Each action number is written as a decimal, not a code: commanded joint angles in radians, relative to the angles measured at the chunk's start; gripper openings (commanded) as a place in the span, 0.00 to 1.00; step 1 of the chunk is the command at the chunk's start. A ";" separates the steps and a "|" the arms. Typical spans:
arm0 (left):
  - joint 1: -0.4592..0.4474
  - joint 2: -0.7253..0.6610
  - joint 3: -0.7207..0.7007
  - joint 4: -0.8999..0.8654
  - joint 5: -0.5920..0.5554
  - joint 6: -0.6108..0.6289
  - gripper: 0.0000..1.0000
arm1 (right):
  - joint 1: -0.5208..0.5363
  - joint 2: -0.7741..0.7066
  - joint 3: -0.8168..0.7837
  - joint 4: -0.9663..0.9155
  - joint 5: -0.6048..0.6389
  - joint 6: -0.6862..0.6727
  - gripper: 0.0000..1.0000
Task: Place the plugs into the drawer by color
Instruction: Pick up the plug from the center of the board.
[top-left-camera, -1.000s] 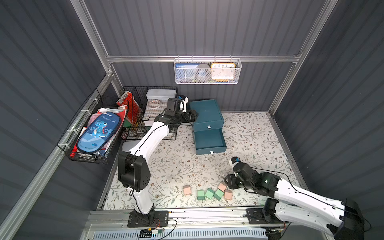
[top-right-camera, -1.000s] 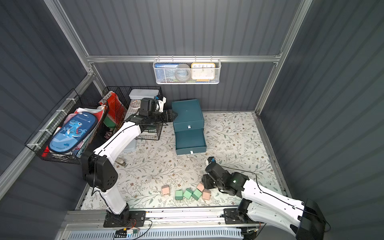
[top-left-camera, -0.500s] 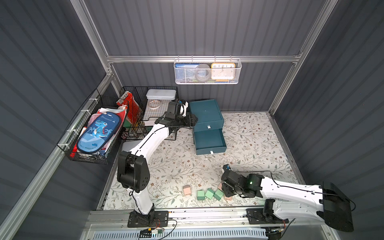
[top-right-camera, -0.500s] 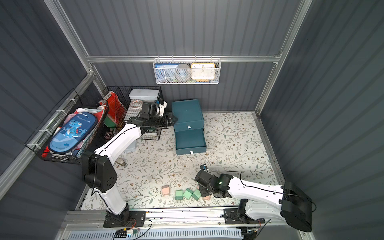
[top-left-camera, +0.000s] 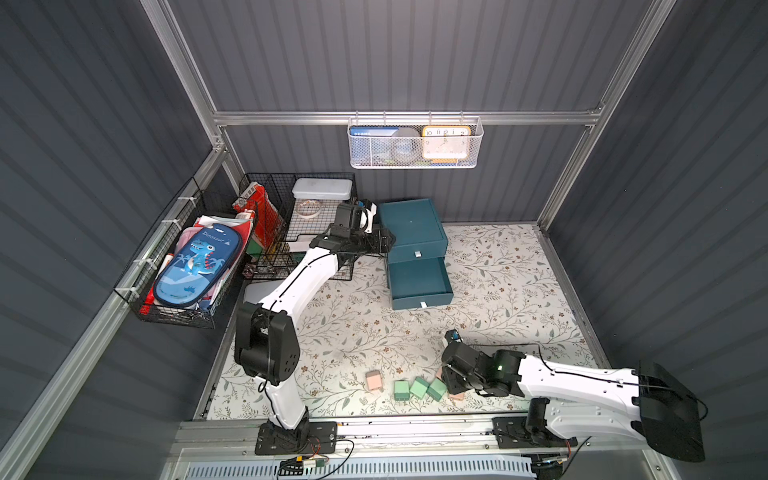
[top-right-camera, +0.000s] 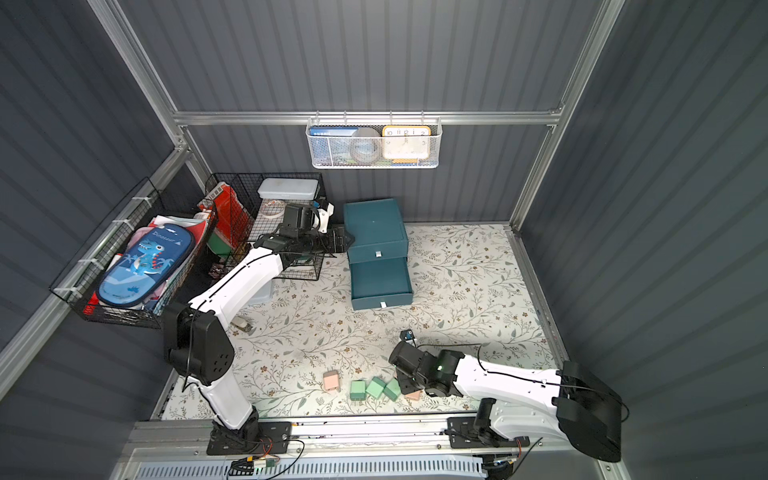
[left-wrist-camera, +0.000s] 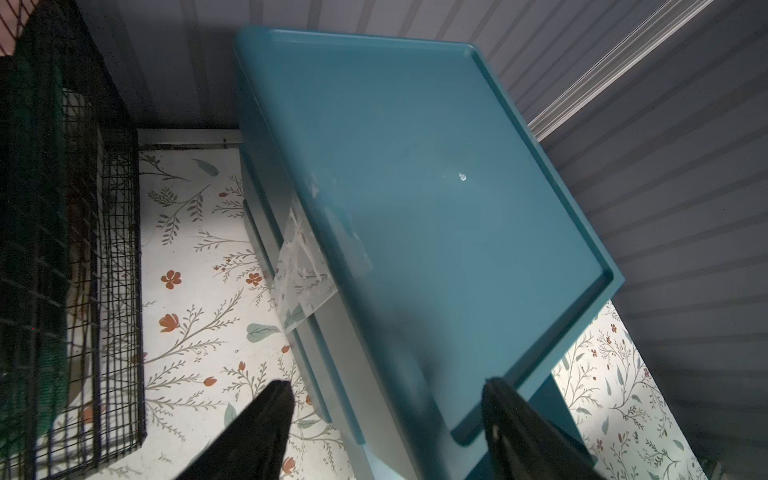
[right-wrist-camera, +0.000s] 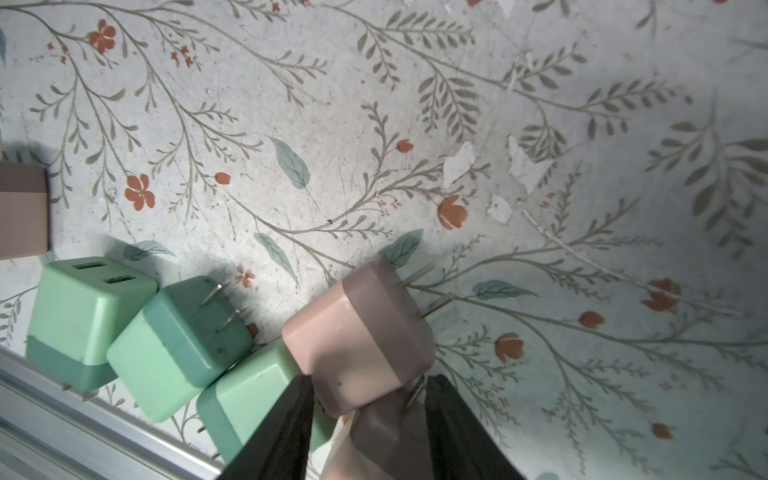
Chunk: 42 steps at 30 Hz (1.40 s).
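Two pink plugs (right-wrist-camera: 361, 332) are lying piled at the front edge of the floral mat (right-wrist-camera: 332, 124), one leaning on the other and touching the nearest of three green plugs (right-wrist-camera: 178, 332). A third pink plug (top-left-camera: 374, 380) is sitting apart, beyond the green row. The right gripper (right-wrist-camera: 370, 390) is straddling the lower pink plug (right-wrist-camera: 382, 436), a finger on each side; whether the pads are pressing it cannot be told. You are, by my judgement, setting up the pick of a pink one. Close squarely on the flat sides, not the prongs, and rise straight so the leaning plug and the green neighbour are not being dragged along. The drawer (top-left-camera: 411, 226) is standing well apart at the back wall, its lowest tray (top-left-camera: 417, 276) pulled out and apparently empty. The left gripper (left-wrist-camera: 386, 384) is hovering at the drawer's top, jaws released, holding nothing.
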 joint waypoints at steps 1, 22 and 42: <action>-0.003 0.013 0.004 -0.012 0.008 0.024 0.76 | 0.002 0.010 -0.016 -0.003 0.033 0.011 0.51; -0.003 -0.004 0.007 -0.023 -0.005 0.019 0.76 | -0.213 0.126 0.067 0.090 -0.014 -0.202 0.47; -0.003 -0.012 -0.011 -0.011 0.006 0.028 0.76 | -0.129 0.225 0.208 -0.110 0.284 0.365 0.73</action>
